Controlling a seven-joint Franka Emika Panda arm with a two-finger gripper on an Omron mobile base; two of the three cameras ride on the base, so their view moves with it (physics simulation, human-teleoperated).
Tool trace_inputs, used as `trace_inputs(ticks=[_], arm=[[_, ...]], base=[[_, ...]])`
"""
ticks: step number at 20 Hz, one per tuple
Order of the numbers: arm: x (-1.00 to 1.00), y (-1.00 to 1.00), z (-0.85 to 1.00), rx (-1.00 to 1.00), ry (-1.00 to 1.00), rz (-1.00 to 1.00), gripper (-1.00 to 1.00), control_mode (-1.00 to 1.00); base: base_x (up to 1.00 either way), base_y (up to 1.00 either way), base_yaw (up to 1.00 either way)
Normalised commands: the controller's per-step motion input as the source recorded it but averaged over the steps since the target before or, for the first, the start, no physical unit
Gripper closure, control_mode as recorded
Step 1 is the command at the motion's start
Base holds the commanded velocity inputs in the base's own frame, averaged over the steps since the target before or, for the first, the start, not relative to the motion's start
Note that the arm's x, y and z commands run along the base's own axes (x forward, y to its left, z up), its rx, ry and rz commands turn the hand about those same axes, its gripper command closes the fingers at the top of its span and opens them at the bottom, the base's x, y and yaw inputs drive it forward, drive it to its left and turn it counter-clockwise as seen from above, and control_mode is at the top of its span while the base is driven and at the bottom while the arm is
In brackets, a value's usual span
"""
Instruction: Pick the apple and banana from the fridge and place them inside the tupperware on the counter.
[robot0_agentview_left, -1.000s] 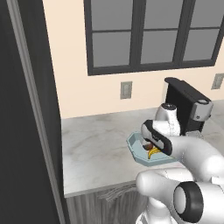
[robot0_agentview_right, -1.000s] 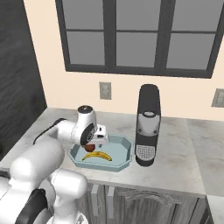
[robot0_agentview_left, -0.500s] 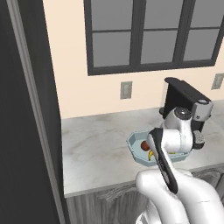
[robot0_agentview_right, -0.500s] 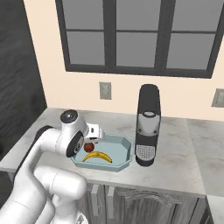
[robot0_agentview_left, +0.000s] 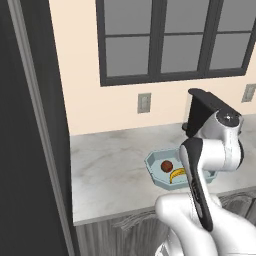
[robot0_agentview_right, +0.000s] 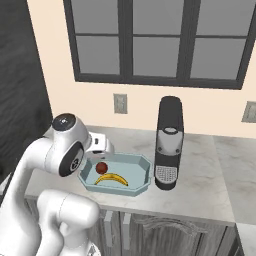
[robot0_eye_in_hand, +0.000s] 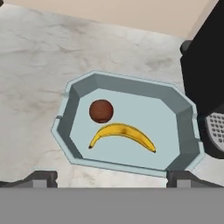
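The apple (robot0_eye_in_hand: 101, 110) sits inside the tupperware (robot0_eye_in_hand: 183, 131), near the tray's left side in the hand view. It is small, round and dark red. The banana (robot0_eye_in_hand: 122, 134) lies right beside it in the same tray. It is yellow with dark tips, and its curve bends up toward the apple. The two fruits are very close, but I cannot tell if they touch.

The tupperware is a pale blue tray with cut corners and a raised edge. It rests flat on the tabletop (robot0_eye_in_hand: 39, 65), which is light stone with grey swirls. In the right base view the tray (robot0_agentview_right: 142, 170) sits just beside a tall black machine (robot0_agentview_right: 169, 142).

The fingers (robot0_eye_in_hand: 111, 177) hang above the near edge of the tray. The two dark tips are spread wide, one out past each end of the banana. They hold nothing.

The white arm (robot0_agentview_left: 210, 155) bends over the tabletop in front of the tray. Behind it is a cream wall with a dark window (robot0_agentview_right: 155, 40) and a wall plug (robot0_agentview_right: 119, 104). The dark side of the fridge (robot0_agentview_left: 25, 150) stands at the left.
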Motion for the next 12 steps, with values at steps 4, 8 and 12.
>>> trace_inputs(ticks=[4, 8, 12], arm=[[-0.54, 0.12, 0.66, 0.0, 0.0, 0.0, -1.0, -1.0], [-0.57, 0.14, 0.57, 0.0, -0.01, 0.0, -1.0, -1.0], [-0.56, 0.14, 0.57, -0.02, -0.01, 0.0, -1.0, -1.0]], base=[[0.0, 0.0, 0.0], [0.0, 0.0, 0.0], [0.0, 0.0, 0.0]])
